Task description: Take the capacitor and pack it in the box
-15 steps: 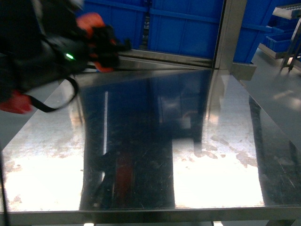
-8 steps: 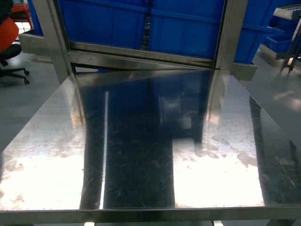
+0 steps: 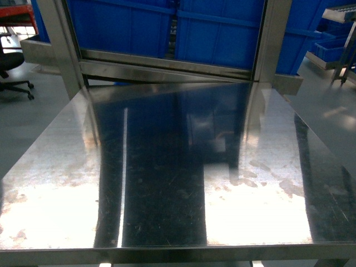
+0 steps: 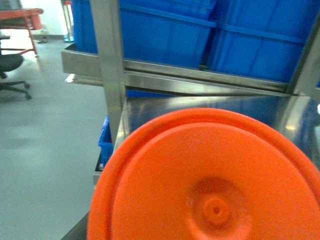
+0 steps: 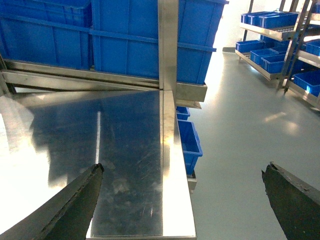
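**Status.** One second ago the left arm, black with orange pads, crossed the upper left of the head view. Half a second ago only an orange sliver showed at that edge. It is now out of the head view altogether.

**Left gripper.** A large round orange plastic disc (image 4: 210, 180) with a raised rim and a small central hub fills the lower part of the left wrist view, directly under that camera. The left gripper is partly closed and most likely holding this disc.

**Right gripper.** The right gripper (image 5: 182, 172) is spread wide, its two dark fingers (image 5: 75, 205) far apart with nothing between them. Below and ahead of it lies the near right corner of the polished stainless-steel table (image 3: 167, 167). Beyond that are the large blue plastic bins (image 3: 222, 33) behind the steel frame.

**Task items.**
- The capacitor is most likely the orange disc in the left gripper. No small orange block lies on the table ahead of either gripper.
- The box is out of sight.

**Assessment.** I judge that the left arm's withdrawal leaves the pick most likely made. The box must be located before either arm is sent in.
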